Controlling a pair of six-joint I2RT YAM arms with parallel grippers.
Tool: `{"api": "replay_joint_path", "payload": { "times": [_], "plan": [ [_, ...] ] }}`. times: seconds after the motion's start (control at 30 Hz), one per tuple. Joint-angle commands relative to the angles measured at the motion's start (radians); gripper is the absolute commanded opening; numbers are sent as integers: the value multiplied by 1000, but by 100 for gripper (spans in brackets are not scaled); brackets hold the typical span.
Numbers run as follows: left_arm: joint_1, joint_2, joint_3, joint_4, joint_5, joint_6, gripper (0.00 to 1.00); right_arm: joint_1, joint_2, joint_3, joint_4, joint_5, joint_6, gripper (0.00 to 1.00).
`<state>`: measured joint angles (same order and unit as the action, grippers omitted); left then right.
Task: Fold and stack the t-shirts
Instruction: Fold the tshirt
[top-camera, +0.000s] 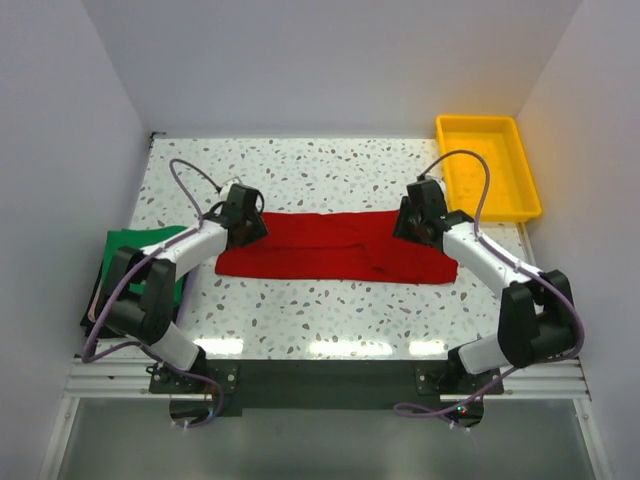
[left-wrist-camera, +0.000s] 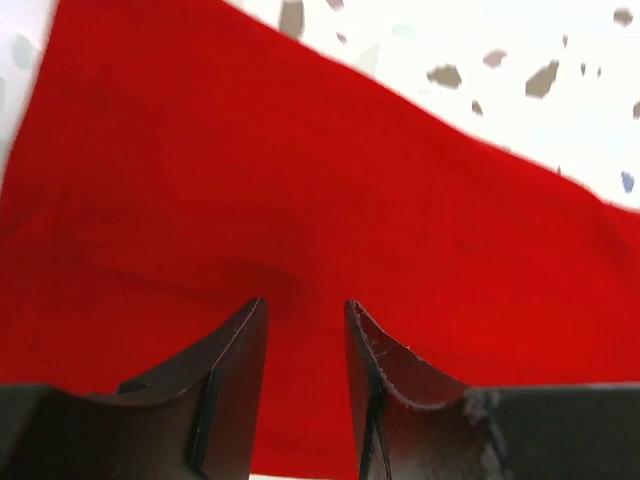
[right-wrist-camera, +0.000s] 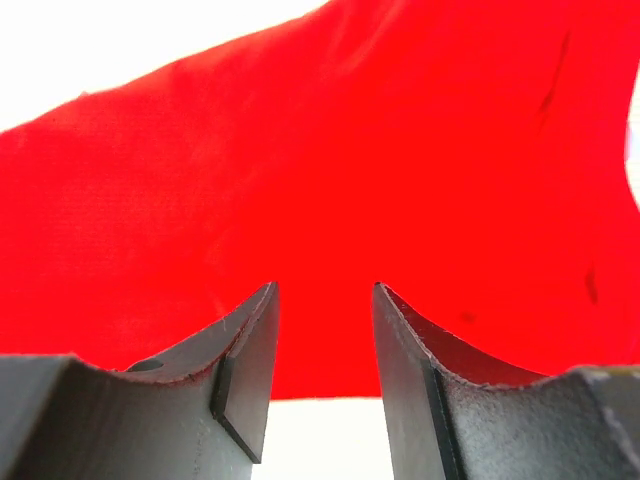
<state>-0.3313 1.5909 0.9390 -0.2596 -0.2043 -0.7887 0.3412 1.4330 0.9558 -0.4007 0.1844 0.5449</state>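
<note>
One t-shirt (top-camera: 330, 248) lies on the table (top-camera: 330, 310), another t-shirt (top-camera: 135, 241) left, tray (top-camera: 485, 165) rear-right.

Speckled white counter (top-camera: 330, 165) carries a red shirt (top-camera: 330, 250), spread as a long band from under the left pincer (left-wrist-camera: 305, 305) to under the right pincer (right-wrist-camera: 325, 288). Green shirt (top-camera: 135, 245) lies left of the left pincer, at the counter's edge; yellow tray (top-camera: 478, 122) sits beyond and right of the right pincer

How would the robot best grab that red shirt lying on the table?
Pinch the red t-shirt at its short ends from above, left gripper at one, right gripper at the other: it lies flat as a long band, too wide for one.
</note>
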Motion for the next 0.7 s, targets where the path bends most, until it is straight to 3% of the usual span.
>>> {"api": "replay_joint_path", "payload": {
  "times": [0.0,0.37,0.67],
  "plan": [
    [-54,-26,-29,13,-73,25,41,-56,101,57,-1,7,-5,46],
    [-205,106,-23,-78,-236,-30,33,-74,415,239,-19,-8,-31,46],
    [-299,34,-132,-127,-202,-168,33,-76,662,486,-55,-3,-137,47]
  ]
}}
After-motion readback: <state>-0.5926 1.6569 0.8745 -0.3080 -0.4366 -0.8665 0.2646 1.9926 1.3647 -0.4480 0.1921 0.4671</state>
